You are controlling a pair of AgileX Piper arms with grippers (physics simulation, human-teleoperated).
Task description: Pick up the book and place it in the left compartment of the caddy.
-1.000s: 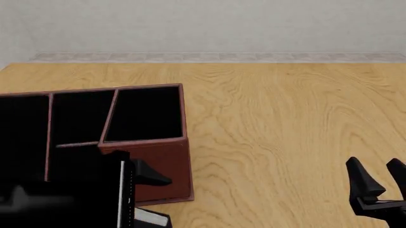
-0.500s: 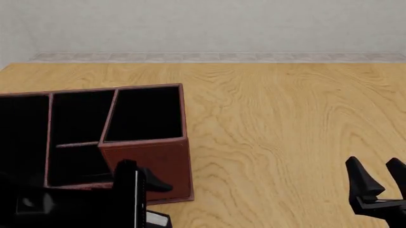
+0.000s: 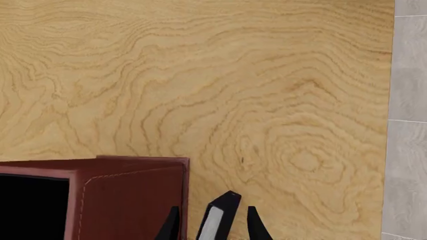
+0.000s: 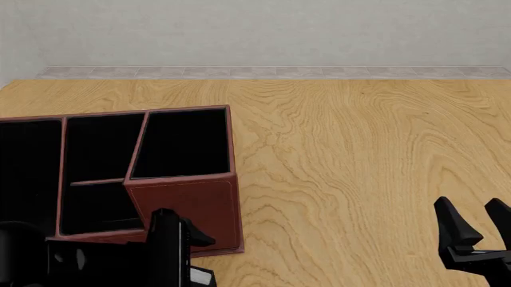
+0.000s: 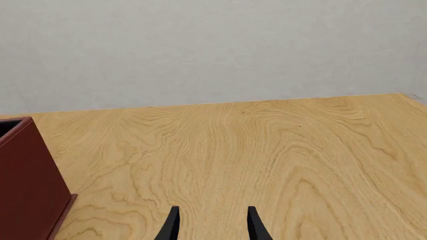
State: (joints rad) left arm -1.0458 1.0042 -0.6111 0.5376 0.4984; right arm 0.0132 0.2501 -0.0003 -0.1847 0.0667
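Both fingers of the left gripper point(image 3: 210, 227) are open around the book point(image 3: 215, 220), apparently lower than before, beside the caddy point(image 4: 188, 197).

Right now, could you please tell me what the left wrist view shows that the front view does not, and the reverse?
Only the left wrist view shows the book's white page edge between the open left end effector fingers. Only the front view shows the caddy's divided black-lined sections, including the left compartment, plus the open right end effector. Both show the caddy's tall brown corner beside the book, and the wooden table.
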